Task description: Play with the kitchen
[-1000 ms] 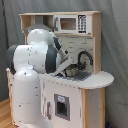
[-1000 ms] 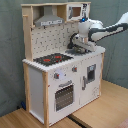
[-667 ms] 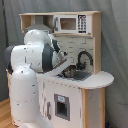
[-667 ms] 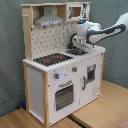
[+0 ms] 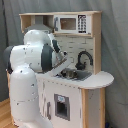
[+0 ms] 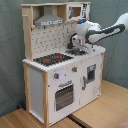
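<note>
The kitchen (image 6: 50,75) is a white and light-wood toy with a pegboard back, a grey hood (image 6: 49,20), a red-ringed hob (image 6: 52,59) and an oven door (image 6: 64,95). In the first exterior view the kitchen (image 5: 95,80) shows its black faucet (image 5: 83,58) and sink (image 5: 75,75). My gripper (image 6: 76,46) hangs over the sink area beside the faucet, reaching in from the second exterior view's right. In the first exterior view the gripper (image 5: 64,64) is visible in front of my own arm (image 5: 35,57).
A toy microwave (image 5: 72,23) sits on the upper shelf above the sink. A rounded counter end (image 5: 102,79) sticks out at the first exterior view's right. The kitchen stands on a wooden floor (image 6: 107,112), with a grey curtain (image 6: 10,50) behind.
The gripper has shifted a little toward the second exterior view's left, farther from the faucet. Nothing on the kitchen has moved.
</note>
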Robot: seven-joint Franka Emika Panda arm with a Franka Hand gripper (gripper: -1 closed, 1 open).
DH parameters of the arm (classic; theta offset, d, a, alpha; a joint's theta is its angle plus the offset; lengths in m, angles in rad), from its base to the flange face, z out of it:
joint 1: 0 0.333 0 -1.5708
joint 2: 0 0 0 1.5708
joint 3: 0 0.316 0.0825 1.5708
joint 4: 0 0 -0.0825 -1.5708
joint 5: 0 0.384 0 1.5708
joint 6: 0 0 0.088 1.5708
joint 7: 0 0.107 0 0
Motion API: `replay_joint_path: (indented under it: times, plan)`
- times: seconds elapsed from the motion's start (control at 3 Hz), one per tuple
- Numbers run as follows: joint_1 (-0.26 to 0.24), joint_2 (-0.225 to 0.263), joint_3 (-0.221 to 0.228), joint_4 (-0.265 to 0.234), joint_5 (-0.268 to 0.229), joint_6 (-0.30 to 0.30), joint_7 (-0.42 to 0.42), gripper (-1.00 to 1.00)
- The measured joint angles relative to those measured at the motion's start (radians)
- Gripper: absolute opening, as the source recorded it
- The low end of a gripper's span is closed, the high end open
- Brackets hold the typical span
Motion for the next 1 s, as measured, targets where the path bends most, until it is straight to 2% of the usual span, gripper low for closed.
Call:
replay_joint_path:
  times: [0.33,0.67,1.0]
  plan:
    - [-0.006,-0.015,-0.014,0.009,0.006,0.056,-0.009,1.0]
    - [0.011,0.001,0.029,0.098,0.013,0.008,-0.004,1.0]
    - [0.011,0.017,0.072,0.163,0.01,-0.069,-0.006,1.0]
